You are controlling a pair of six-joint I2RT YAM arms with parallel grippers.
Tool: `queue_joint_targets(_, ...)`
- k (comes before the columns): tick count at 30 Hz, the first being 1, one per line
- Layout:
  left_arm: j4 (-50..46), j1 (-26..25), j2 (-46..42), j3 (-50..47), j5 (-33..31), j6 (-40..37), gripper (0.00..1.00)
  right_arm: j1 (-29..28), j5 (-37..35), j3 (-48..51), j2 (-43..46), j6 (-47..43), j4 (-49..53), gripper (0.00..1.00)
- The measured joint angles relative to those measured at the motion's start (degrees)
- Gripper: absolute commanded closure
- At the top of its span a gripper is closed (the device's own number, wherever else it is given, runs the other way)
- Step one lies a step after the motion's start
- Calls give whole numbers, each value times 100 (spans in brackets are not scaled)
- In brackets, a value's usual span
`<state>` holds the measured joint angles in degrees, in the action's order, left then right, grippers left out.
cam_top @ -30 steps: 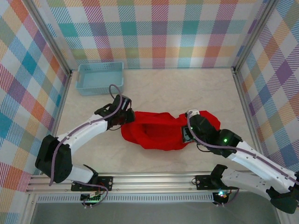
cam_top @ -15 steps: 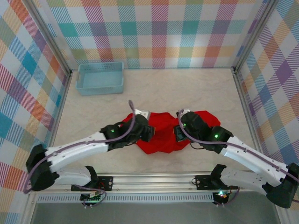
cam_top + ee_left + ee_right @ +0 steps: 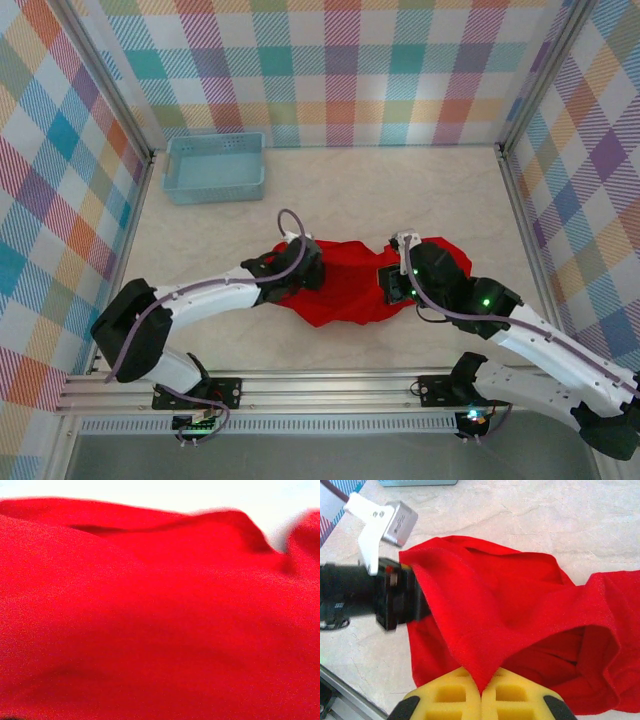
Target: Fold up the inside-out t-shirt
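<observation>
Your left gripper (image 3: 302, 272) has swung in over the last second from the far left edge of the cloth toward the middle, then eased back a little. In that time the plain bright red soft cloth t-shirt (image 3: 345, 292) has gone from a wide spread with an open hollow to a narrower, bunched heap. It lies on the pale marbled table (image 3: 400, 195) toward the near side, between your two grippers and well apart from the light-blue plastic basket (image 3: 215, 168) at the back left.

Your right gripper (image 3: 481, 690) has barely shifted. Its yellow foam pads (image 3: 447, 700) are pressed together on a ridge of red cloth that runs up toward the left gripper. The right wrist view shows the cloth's edge draped over the left gripper's black tip, and its own camera has fabric right against the lens, so I cannot tell whether it is gripping or merely buried.

To my eye this means the shirt is further from flat than it was. No clean fold has begun, and you will likely need to stretch it out between both arms first
</observation>
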<state>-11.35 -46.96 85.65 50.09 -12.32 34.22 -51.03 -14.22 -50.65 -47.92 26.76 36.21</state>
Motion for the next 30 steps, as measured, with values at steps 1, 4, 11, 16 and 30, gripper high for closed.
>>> queue_joint_targets(1,28,155,83,2,-42,11,61,0,7,2,0,0,-2,100)
queue_joint_targets(4,74,446,374,59,-136,9,62,0,92,90,-44,22,-59,100)
queue_joint_targets(11,-70,466,793,378,-181,-81,71,-4,219,332,-306,114,-225,100)
queue_joint_targets(16,-140,122,791,487,-404,-256,70,-11,286,334,-380,114,-389,100)
queue_joint_targets(30,-205,-737,708,636,-723,-358,68,-411,315,337,-125,52,-614,100)
